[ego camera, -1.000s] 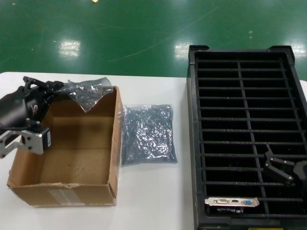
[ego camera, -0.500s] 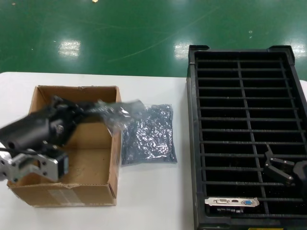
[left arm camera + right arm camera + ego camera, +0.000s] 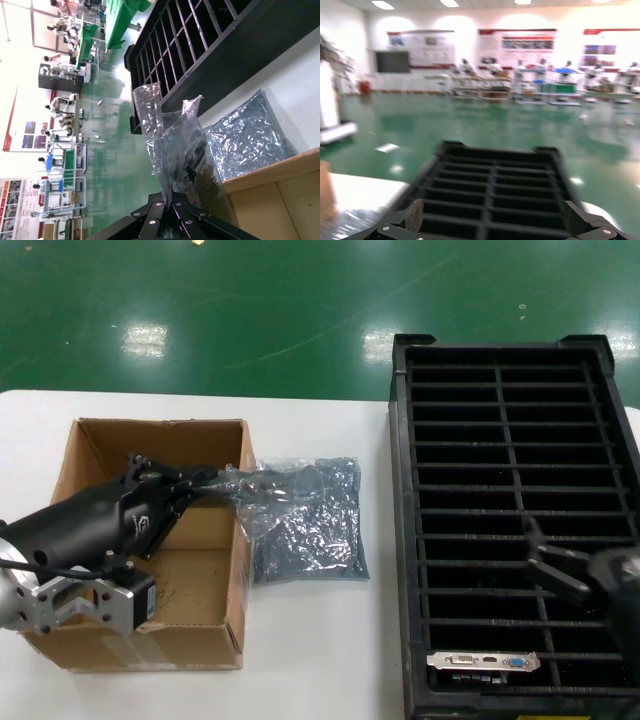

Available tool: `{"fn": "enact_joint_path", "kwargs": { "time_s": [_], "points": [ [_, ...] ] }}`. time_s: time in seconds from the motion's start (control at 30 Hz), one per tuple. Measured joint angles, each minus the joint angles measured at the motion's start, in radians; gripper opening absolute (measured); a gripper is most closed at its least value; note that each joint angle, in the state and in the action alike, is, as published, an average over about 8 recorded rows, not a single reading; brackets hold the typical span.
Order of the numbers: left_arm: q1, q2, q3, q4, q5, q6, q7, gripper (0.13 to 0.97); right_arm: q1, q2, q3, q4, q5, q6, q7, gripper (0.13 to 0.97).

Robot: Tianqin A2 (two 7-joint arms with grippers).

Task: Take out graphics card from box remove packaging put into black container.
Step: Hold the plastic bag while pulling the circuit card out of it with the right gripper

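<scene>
At rest now with its fingers just short of the box's right wall, the left gripper [image 3: 205, 478] has carried the bag [image 3: 262, 492] from the far side of the box [image 3: 160, 540] a second ago, partly across that wall half a second ago, to hang now over that wall and above the second bag [image 3: 310, 525], which lies flat on the worktop [image 3: 320, 660] just beside the box. Its fingers are pinching the bag's edge; in the left wrist view the bag [image 3: 167, 145] dangles limp and looks empty, so I judge the packaging is already off and is being carried out for discarding.

At three o'clock stands the crate [image 3: 510, 370], unmoved. One card [image 3: 484, 661] sits upright in its nearest left slot, bracket showing, exactly as before; that suggests the card step is done.

Over the crate's near right part, the right gripper [image 3: 560, 570] has shifted slightly toward eleven o'clock and blurs with motion. Its fingers [image 3: 400, 225] stand spread and hold nothing.
</scene>
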Motion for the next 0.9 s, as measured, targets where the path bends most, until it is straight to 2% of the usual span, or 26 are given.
{"fn": "enact_joint_path", "kwargs": {
  "time_s": [0.5, 0.67, 0.9],
  "points": [
    [0.000, 0.000, 0.000, 0.000, 0.000, 0.000, 0.000, 0.140, 0.107, 0.047, -0.130, 0.022, 0.041, -0.210, 0.043, 0.966],
    [0.000, 0.000, 0.000, 0.000, 0.000, 0.000, 0.000, 0.140, 0.120, 0.076, -0.151, 0.017, 0.067, -0.313, 0.014, 0.966],
    [0.000, 0.000, 0.000, 0.000, 0.000, 0.000, 0.000, 0.140, 0.153, 0.097, -0.165, -0.025, 0.112, -0.473, -0.072, 0.823]
  ]
}}
